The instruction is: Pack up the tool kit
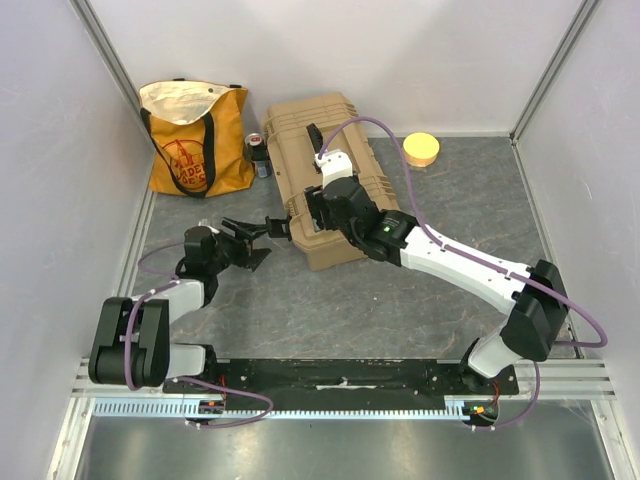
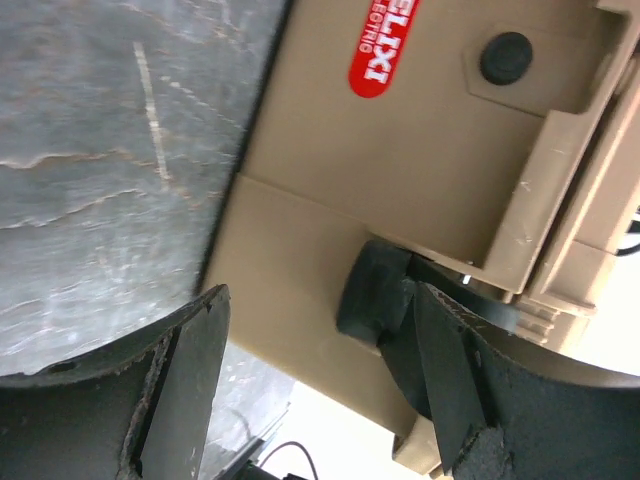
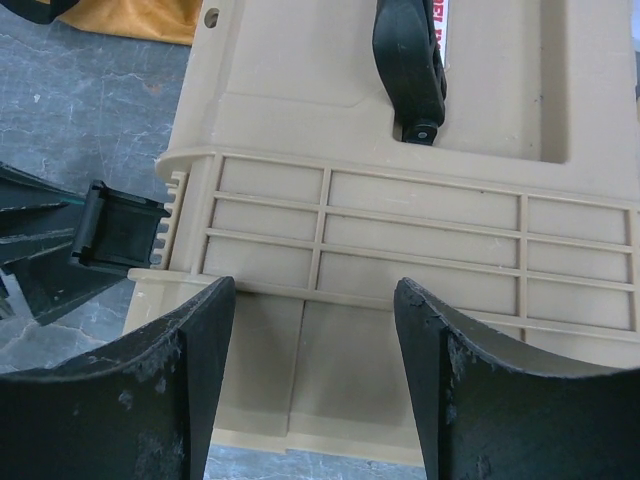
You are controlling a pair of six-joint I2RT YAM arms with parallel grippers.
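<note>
Spread wide and gripping nothing at the left gripper (image 2: 320,310), close to the black latch (image 2: 375,295); wide and empty too at the right gripper (image 3: 315,290), above the near end of the closed tan ribbed hard-plastic toolbox (image 1: 300,130), toward the far edge of the grey stone-patterned table (image 1: 350,300). Could close off-centre, slip off the latch and shove the box sideways. White walls (image 1: 400,60) beyond.

plain white walls (image 1: 350,50), mottled grey tabletop (image 1: 380,310)
</note>
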